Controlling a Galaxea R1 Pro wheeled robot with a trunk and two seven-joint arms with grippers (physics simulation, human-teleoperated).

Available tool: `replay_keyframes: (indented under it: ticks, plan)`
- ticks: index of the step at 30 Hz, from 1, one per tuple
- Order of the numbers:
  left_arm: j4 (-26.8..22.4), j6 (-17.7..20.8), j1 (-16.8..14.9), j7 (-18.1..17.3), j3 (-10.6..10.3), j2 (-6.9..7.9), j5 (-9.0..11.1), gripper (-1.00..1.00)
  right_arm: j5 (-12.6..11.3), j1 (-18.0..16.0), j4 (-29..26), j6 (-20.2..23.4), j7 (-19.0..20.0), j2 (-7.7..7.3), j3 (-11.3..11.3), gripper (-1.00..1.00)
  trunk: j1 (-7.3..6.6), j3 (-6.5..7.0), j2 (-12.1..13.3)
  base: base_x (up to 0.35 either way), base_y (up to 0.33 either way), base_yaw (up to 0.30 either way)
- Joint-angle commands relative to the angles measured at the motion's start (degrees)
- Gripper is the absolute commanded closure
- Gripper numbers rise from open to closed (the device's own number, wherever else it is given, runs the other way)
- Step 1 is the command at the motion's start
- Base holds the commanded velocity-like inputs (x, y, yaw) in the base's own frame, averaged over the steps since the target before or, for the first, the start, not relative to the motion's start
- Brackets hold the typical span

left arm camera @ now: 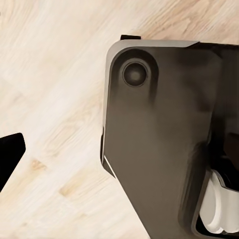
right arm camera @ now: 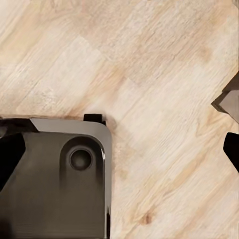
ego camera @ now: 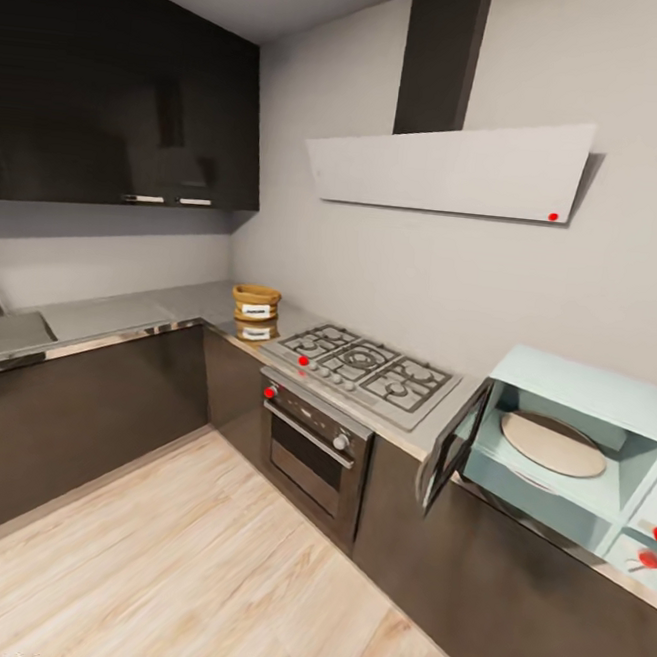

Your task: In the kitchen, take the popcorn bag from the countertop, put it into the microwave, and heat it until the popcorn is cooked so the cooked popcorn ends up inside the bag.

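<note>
**Two task items in sight, bag not yet taken**

One long steel tabletop (ego camera: pixel 119 313) is wrapping the corner, hob (ego camera: pixel 363 367) set into it. The microwave (ego camera: pixel 568 452) is sitting at the right end, door (ego camera: pixel 451 443) hanging open, cavity bare. The popcorn bag (ego camera: pixel 255 310) is standing upright near the corner, just beside the hob. Both wrist views are looking down at wood floor (right arm camera: pixel 149 74) and the robot's dark base (left arm camera: pixel 159 139); hand state: cannot tell. Judgement: approach squarely, stopping short of the open door.
</note>
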Motion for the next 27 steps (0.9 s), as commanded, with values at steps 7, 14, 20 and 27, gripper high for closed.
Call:
replay_keyframes:
  ticks: [7, 14, 20, 27]
  plan:
    - [-0.03, -0.02, -0.04, 0.03, 0.51, 0.12, 0.09, -1.0, 0.12, -0.11, 0.25, -0.33, 2.81, -0.01, 0.15, -1.0, 0.03, -0.12, -0.11, 0.0, 0.119, 0.249]
    - [-0.02, 0.53, -0.04, 0.03, 1.31, 1.05, 0.09, -1.0, 0.2, -0.11, 0.25, 0.0, 5.6, -0.01, 0.22, -1.0, 0.03, -0.12, -0.11, 0.128, 0.269, 0.249]
    - [-0.05, 0.83, -0.04, 0.02, 5.46, 1.61, 0.09, -1.0, 0.29, -0.11, 0.25, 0.01, 5.59, -0.01, 0.2, -1.0, 0.03, -0.12, -0.11, 0.238, 0.228, 0.248]
    - [-0.08, 0.93, -0.04, -0.05, 5.87, 1.74, 0.09, -1.0, 0.3, -0.11, 0.25, -0.09, 5.62, -0.01, 0.17, -1.0, 0.03, -0.12, -0.11, 0.297, 0.167, 0.248]
